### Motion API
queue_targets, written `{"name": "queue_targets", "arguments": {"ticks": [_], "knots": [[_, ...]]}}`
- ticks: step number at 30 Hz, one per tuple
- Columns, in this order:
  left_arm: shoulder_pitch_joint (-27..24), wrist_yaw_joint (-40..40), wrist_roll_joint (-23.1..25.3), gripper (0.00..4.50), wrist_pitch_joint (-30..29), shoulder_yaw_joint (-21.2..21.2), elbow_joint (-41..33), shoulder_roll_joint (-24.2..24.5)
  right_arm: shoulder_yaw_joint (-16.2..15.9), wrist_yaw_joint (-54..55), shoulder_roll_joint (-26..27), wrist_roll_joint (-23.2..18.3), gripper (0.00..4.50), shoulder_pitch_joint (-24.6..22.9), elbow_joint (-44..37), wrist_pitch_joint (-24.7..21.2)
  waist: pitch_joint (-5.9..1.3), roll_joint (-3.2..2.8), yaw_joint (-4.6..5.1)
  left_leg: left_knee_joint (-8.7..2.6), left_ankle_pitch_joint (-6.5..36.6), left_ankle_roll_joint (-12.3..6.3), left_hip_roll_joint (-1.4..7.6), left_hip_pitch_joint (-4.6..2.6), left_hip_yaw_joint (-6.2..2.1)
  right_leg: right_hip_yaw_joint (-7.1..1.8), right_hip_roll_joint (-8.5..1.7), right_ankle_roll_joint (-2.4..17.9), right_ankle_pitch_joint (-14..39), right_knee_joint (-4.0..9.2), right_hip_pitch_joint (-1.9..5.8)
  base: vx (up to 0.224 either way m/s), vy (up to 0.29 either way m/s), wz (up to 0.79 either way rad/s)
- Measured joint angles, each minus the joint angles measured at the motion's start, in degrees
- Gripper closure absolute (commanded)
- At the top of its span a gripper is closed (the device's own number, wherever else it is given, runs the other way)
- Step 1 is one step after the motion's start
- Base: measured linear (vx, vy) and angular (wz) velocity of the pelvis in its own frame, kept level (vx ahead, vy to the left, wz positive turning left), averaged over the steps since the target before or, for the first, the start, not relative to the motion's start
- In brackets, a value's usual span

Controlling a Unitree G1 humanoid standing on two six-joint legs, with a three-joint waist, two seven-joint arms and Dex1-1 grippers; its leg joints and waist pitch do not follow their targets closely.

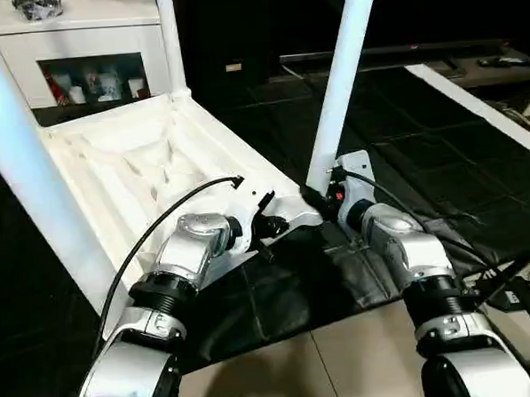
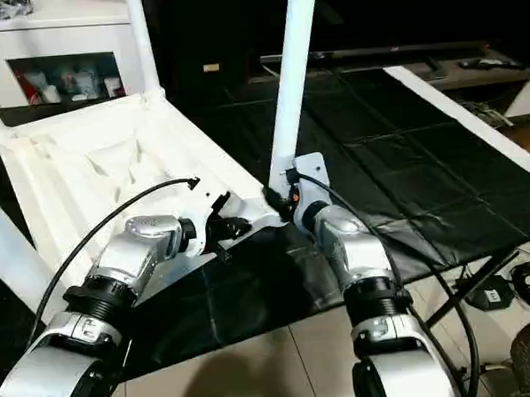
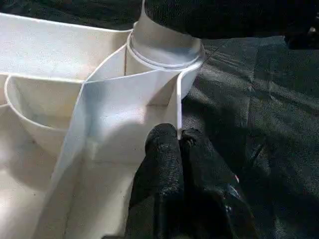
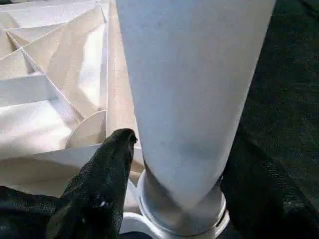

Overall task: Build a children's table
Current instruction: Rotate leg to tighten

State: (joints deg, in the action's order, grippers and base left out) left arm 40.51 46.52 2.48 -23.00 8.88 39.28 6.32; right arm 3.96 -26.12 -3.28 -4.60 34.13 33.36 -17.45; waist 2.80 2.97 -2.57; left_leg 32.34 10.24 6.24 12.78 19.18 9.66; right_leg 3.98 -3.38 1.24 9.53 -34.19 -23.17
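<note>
The children's table lies upside down on the black mat, its ribbed white underside (image 1: 121, 170) facing up. Four white legs stand in its corner sockets: two far ones (image 1: 172, 43), a near left one (image 1: 24, 175) and a near right one (image 1: 343, 79). My left gripper (image 3: 179, 137) is shut on the top's thin rim (image 3: 178, 99), just beside the near right socket (image 3: 164, 55). My right gripper (image 4: 184, 164) straddles the base of that leg (image 4: 189, 74), open, with one black finger (image 4: 99, 184) standing slightly off it.
A white glass-door cabinet (image 1: 79, 48) stands behind the table top. The black mat (image 1: 424, 172) spreads to the right, crossed by a long white strip (image 1: 482, 107). Cables (image 1: 518, 283) hang by my right forearm. Tiled floor (image 1: 327, 364) lies in front.
</note>
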Motion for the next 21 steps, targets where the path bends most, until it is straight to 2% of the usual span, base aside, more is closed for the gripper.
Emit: {"name": "queue_targets", "arguments": {"ticks": [5, 6, 9, 13, 21], "knots": [[0.0, 3.6, 0.0, 4.5, 2.1, 1.7, -0.1, 2.1, -1.3, -7.3, -2.6, -1.2, 0.89, -2.7, -1.3, 3.1, 0.01, -0.01, -0.49, -0.16, 0.0, 0.0, 0.02, -0.03, 0.0, 0.0, 0.01, 0.0, 0.0, 0.02, -0.01, 0.0, 0.0, 0.0], [0.0, 4.5, 0.0, 4.5, 2.5, 2.0, -0.1, 2.7, -1.7, -8.9, -3.4, -1.8, 0.67, -3.2, -1.9, 3.1, 0.02, -0.03, -0.62, -0.15, 0.0, 0.0, 0.02, -0.02, 0.01, -0.01, 0.01, 0.0, 0.0, 0.03, -0.01, 0.0, 0.0, 0.0], [-0.1, 8.1, 0.0, 4.5, 3.9, 3.1, -0.3, 4.6, -2.7, -15.8, -6.6, -3.5, 0.55, -5.4, -4.4, 2.8, 0.03, -0.03, -1.08, -0.15, 0.0, 0.0, 0.05, -0.01, 0.01, -0.04, 0.0, 0.0, 0.0, 0.05, -0.01, 0.0, 0.0, 0.0], [-0.2, 14.2, 0.0, 4.5, 6.1, 4.7, -0.9, 7.6, -3.9, -25.2, -11.0, -5.9, 0.07, -7.6, -7.0, 1.9, 0.07, -0.1, -1.69, -0.1, 0.0, 0.01, 0.06, -0.02, 0.0, -0.09, -0.04, 0.2, -0.1, 0.08, -0.01, 0.0, 0.0, 0.0], [-1.8, 27.6, -1.0, 4.5, 9.7, 7.7, -4.2, 14.0, -7.3, -41.8, -17.8, -8.5, 0.03, -8.0, -8.4, 2.7, 0.17, -0.26, -3.13, -0.1, 0.0, 0.0, 0.08, 0.04, -0.02, -0.08, -0.06, 0.3, -0.2, 0.11, -0.09, 0.0, 0.0, 0.0]]}}
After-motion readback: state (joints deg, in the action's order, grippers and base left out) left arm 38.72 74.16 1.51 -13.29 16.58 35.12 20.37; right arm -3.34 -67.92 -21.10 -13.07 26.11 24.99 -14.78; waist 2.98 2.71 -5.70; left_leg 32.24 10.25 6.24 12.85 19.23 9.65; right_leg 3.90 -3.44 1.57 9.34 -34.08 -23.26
